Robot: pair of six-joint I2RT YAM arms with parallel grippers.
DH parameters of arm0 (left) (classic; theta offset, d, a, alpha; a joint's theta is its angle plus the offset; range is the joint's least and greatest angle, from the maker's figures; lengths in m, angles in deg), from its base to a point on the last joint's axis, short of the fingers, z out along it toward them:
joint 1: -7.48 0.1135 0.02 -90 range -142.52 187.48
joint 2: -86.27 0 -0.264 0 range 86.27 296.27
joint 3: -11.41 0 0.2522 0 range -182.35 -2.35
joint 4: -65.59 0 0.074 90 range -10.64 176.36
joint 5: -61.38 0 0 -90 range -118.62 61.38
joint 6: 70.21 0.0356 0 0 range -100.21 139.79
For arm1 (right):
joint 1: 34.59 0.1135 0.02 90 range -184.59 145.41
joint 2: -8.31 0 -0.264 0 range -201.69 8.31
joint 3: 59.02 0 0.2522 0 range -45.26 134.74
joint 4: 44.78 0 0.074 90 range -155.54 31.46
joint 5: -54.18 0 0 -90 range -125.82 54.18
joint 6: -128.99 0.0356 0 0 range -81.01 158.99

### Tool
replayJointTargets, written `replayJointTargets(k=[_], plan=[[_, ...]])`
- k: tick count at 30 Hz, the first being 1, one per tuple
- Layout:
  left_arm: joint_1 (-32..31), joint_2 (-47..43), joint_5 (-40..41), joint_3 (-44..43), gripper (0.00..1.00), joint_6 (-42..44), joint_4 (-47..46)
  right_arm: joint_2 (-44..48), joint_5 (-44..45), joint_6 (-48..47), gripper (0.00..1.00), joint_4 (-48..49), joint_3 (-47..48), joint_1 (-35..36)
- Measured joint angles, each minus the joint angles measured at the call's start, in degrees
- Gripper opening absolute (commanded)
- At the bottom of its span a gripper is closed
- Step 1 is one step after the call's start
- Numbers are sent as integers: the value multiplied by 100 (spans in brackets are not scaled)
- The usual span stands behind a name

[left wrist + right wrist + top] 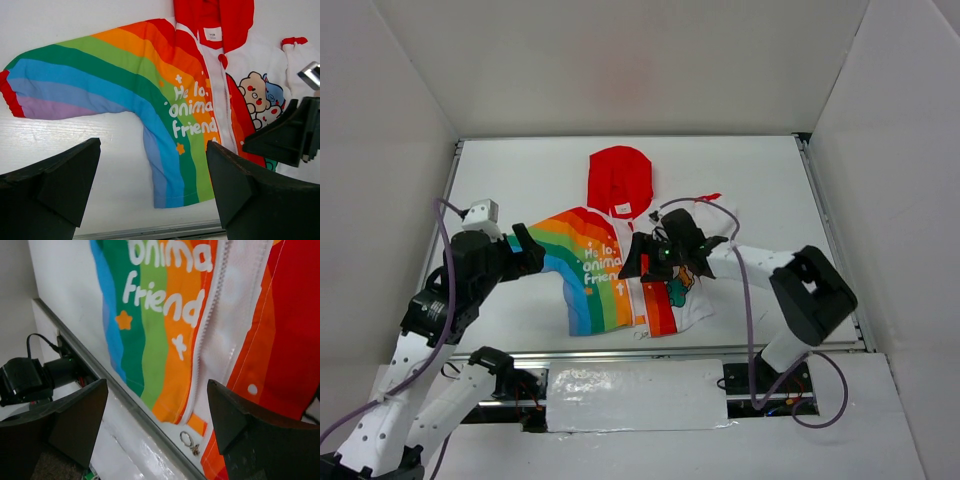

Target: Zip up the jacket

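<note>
While the jacket (620,270) lies flat on the white worktop (760,180), its red hood (620,180) pointing away from the arm bases, the left fingers (55,180) stand wide apart near its rainbow sleeve (75,85), holding nothing. The right fingers (250,430) hover just as widely spread over the white zipper (207,330) near the hem, also empty. A small metal ring (189,440) lies at the hem.

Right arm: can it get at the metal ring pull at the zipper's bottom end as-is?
Probably yes. The open right gripper hovers over the hem of the rainbow-striped child's jacket, and the small metal ring pull lies uncovered between its fingers. The metal table rail nearby may crowd it.
</note>
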Motion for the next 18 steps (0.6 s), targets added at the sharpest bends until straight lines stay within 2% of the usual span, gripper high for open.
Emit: replayJointTargets(k=[6,18], plan=[[2,11,-22,2,99,7,-9,-1082,-221,166,86,494,330,0],[83,15,-236,4,99,136,-92,-1709,-289,426,85,787,761,0]])
